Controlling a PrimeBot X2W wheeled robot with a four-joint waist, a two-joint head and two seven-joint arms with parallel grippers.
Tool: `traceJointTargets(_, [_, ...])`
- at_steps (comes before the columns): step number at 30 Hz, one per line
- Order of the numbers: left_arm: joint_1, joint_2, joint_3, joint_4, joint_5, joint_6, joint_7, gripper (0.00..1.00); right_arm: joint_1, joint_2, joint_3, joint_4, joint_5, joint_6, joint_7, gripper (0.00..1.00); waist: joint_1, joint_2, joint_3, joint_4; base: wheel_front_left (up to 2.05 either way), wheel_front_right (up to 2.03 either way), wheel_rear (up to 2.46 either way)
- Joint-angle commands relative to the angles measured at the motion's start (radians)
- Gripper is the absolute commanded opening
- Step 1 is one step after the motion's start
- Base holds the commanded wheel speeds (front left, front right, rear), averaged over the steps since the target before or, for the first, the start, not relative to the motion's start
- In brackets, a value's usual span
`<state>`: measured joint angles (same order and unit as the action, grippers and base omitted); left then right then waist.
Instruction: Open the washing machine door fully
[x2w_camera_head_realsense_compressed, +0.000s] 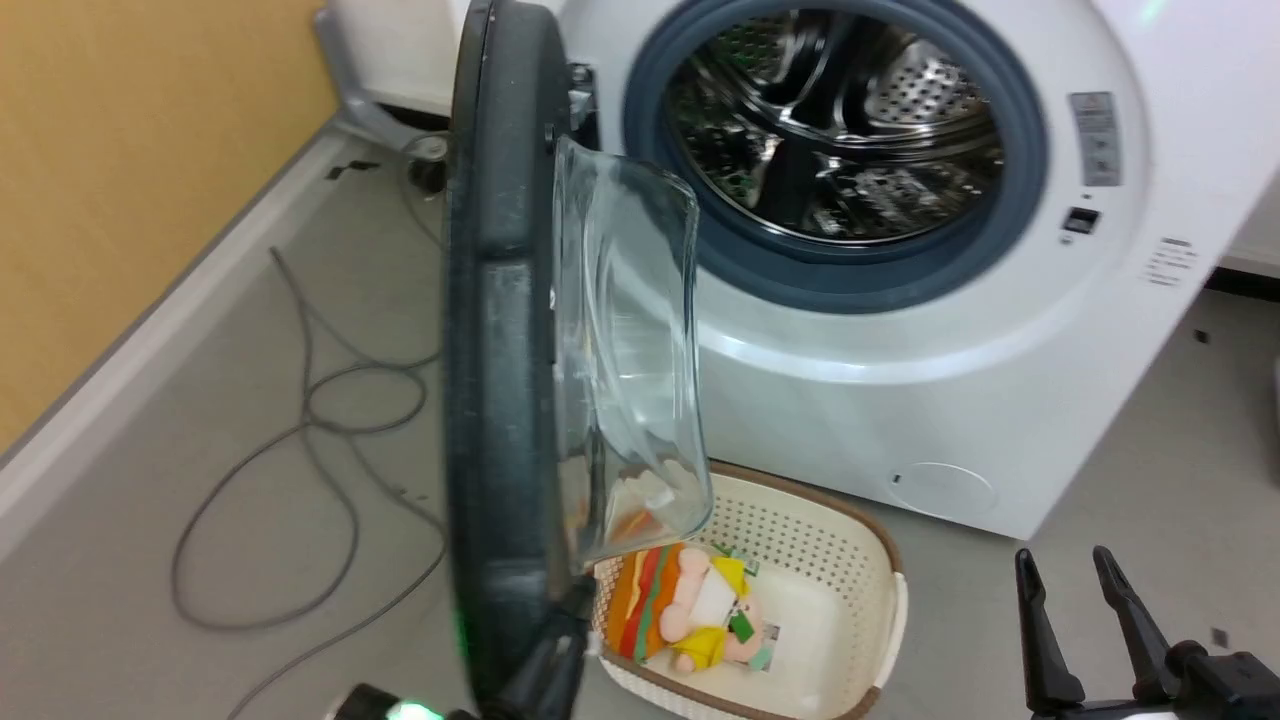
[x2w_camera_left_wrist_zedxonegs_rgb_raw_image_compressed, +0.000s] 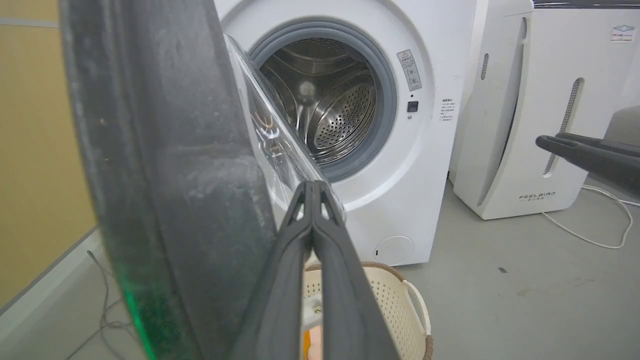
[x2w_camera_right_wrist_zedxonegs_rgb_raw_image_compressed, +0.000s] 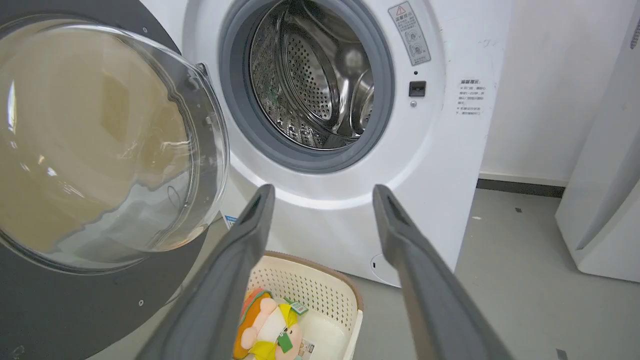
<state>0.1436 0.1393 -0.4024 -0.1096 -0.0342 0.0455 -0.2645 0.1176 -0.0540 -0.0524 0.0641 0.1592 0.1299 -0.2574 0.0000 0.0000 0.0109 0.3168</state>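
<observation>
Head view: washing machine door (x2w_camera_head_realsense_compressed: 500, 350) abt half open, hinged at left edge of machine front (x2w_camera_head_realsense_compressed: 900, 400). Left gripper (x2w_camera_left_wrist_zedxonegs_rgb_raw_image_compressed: 312, 187) jaws shut, empty, just inside door rim; right gripper (x2w_camera_head_realsense_compressed: 1062, 560) jaws wide. Next, we reckon: push door outward to full swing

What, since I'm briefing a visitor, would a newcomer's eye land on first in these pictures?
The big black washing machine door stands swung out edge-on at centre-left of the head view, its clear glass bowl bulging toward the open steel drum behind. Below, a colourful plush toy lies in a cream basket on the floor.
</observation>
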Motion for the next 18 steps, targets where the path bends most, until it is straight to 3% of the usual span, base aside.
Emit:
traceJointTargets(1, [0.010, 0.010, 0.026, 0.006, 0.000, 0.017, 0.003, 0.00, 0.004, 0.004, 0.000, 0.004, -0.001, 0.001, -0.004, 1.00, 0.0000, 0.0000, 0.004, 0.025, 0.00, 0.00, 0.00])
traceJointTargets(11, [0.013, 0.057, 0.168, 0.013, -0.007, 0.074, 0.003, 0.00, 0.006, 0.004, -0.001, 0.003, -0.014, 0.001, -0.004, 1.00, 0.0000, 0.0000, 0.014, 0.072, 0.00, 0.00, 0.00])
traceJointTargets(18, [-0.007, 0.089, 0.300, 0.039, -0.046, 0.087, 0.003, 0.00, -0.005, 0.004, -0.001, 0.000, -0.032, 0.001, -0.004, 1.00, 0.0000, 0.0000, 0.044, 0.079, 0.00, 0.00, 0.00])
